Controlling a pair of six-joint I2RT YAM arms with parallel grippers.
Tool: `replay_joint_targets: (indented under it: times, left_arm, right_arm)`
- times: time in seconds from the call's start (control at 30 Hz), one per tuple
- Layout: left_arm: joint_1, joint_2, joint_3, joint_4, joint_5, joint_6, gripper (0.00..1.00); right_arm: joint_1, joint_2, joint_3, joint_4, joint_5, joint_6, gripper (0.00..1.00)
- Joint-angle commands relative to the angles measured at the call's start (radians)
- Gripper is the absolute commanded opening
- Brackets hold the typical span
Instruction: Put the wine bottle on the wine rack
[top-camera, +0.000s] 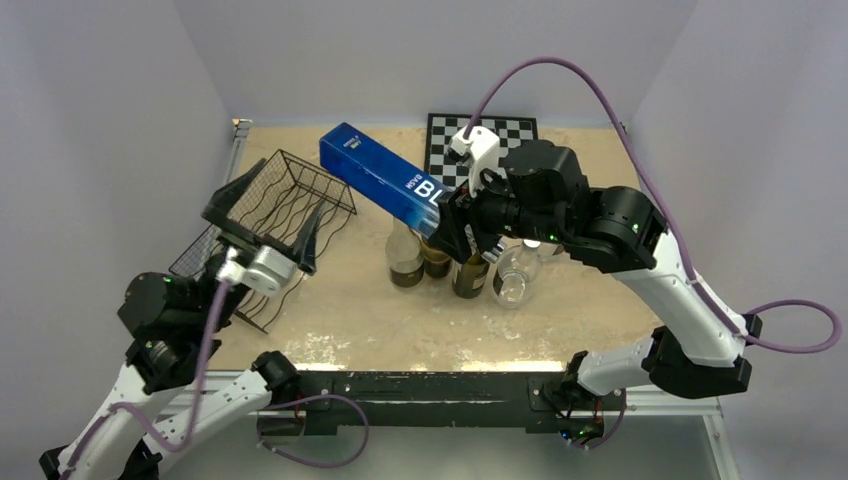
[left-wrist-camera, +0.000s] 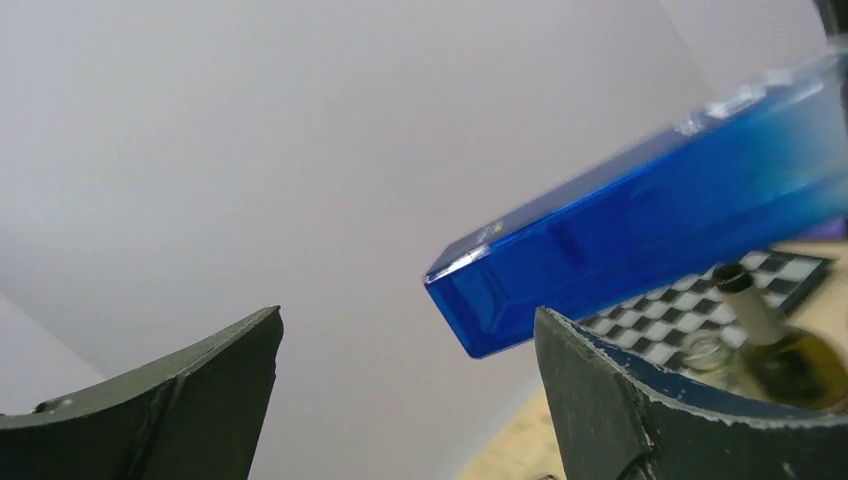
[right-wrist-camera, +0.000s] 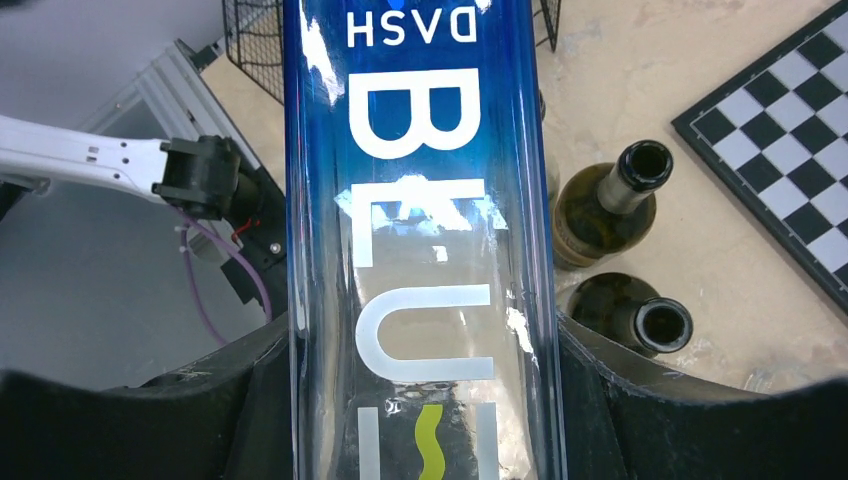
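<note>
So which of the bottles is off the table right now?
The blue square bottle, held tilted in the right tool; the other bottles stand upright on the table.

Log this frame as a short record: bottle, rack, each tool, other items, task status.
bottle: blue bottle, in the air, tilted, off the rack
rack: wire rack, left side of table, no bottle in it
right tool: closed on the blue bottle
left tool: open, empty, by the rack
other: standing bottles mid-table; chessboard at far edge
status: not yet placed
</note>
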Motion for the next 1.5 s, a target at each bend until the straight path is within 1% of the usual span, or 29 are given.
replay_joint_targets:
  times: [0.0,0.07,0.17,0.3,0.37,0.47,0.53,0.67,0.9,0.97,1.03,1.1,1.27,1.47]
  left_arm:
    - [-0.005,0.023,0.243,-0.283,-0.232,-0.558,0.99]
    - [-0.005,0.057,0.357,-0.433,-0.31,-0.72,0.99]
    - [-0.004,0.096,0.468,-0.591,-0.377,-0.879,0.99]
    - [-0.004,0.115,0.54,-0.7,-0.434,-0.967,0.99]
    - [-0.004,0.121,0.569,-0.754,-0.476,-0.999,0.99]
    - [-0.005,0.118,0.581,-0.82,-0.484,-1.025,0.99]
    - [-0.004,0.109,0.58,-0.855,-0.482,-1.042,0.99]
    - [-0.004,0.101,0.596,-0.926,-0.486,-1.063,0.99]
    - [-0.004,0.088,0.616,-1.03,-0.485,-1.102,0.99]
    - [-0.004,0.08,0.615,-1.042,-0.47,-1.106,0.99]
    - [-0.004,0.069,0.609,-1.043,-0.453,-1.104,0.99]
    - [-0.005,0.061,0.607,-1.039,-0.446,-1.104,0.99]
    - [-0.005,0.067,0.634,-1.056,-0.435,-1.1,0.99]
    - [-0.004,0.073,0.623,-1.049,-0.428,-1.084,0.99]
  right_arm:
    - [0.0,-0.039,-0.033,0.246,-0.073,0.04,0.0]
    - [0.001,-0.04,-0.062,0.253,-0.127,0.053,0.0]
    - [0.024,-0.035,-0.1,0.265,-0.159,0.059,0.0]
    - [0.088,-0.004,-0.117,0.253,-0.094,0.027,0.0]
    - [0.119,0.008,-0.166,0.272,-0.07,0.017,0.0]
    - [0.176,0.023,-0.265,0.337,-0.039,-0.002,0.0]
    - [0.224,0.033,-0.332,0.38,0.016,-0.023,0.0]
    - [0.297,0.068,-0.417,0.449,0.058,-0.026,0.0]
    - [0.353,0.186,-0.459,0.55,0.073,0.01,0.0]
    - [0.359,0.217,-0.477,0.601,0.09,0.019,0.0]
    - [0.36,0.234,-0.51,0.688,0.105,0.02,0.0]
    - [0.36,0.263,-0.501,0.733,0.122,0.013,0.0]
    - [0.36,0.352,-0.444,0.762,0.117,0.005,0.0]
    - [0.358,0.393,-0.432,0.778,0.13,-0.001,0.0]
